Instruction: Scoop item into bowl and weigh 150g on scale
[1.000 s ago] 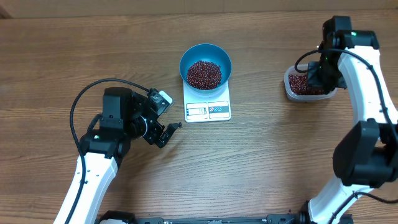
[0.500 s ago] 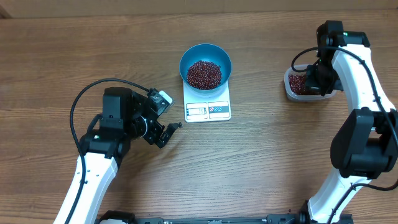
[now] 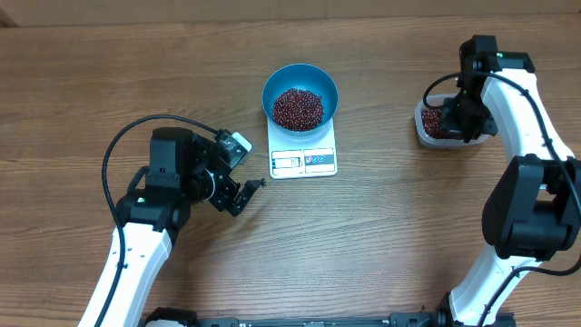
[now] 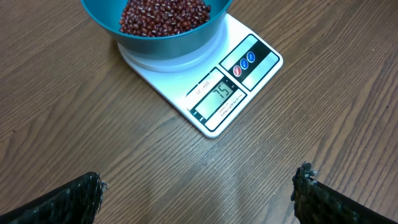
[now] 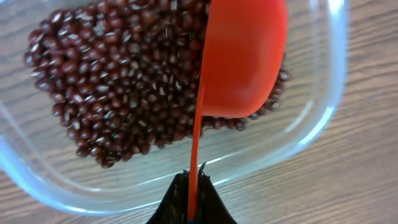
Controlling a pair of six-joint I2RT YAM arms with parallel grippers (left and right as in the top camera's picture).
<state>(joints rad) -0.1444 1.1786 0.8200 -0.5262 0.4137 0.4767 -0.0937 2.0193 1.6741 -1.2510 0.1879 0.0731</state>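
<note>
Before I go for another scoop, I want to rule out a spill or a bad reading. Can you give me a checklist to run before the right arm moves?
1. Grip on scoop: the right gripper is shut on the handle of the scoop. ok.
2. Scoop position: it is over the beans, inside the tub. ok.
3. Scoop loaded: only its outer side shows. cannot tell.
4. Bowl seated: the bowl sits on the scale. ok.
5. Target weight: the display appears to read 75, which is short of 150. not ok.
6. Left gripper: open, and apart from the scale. ok.
</note>
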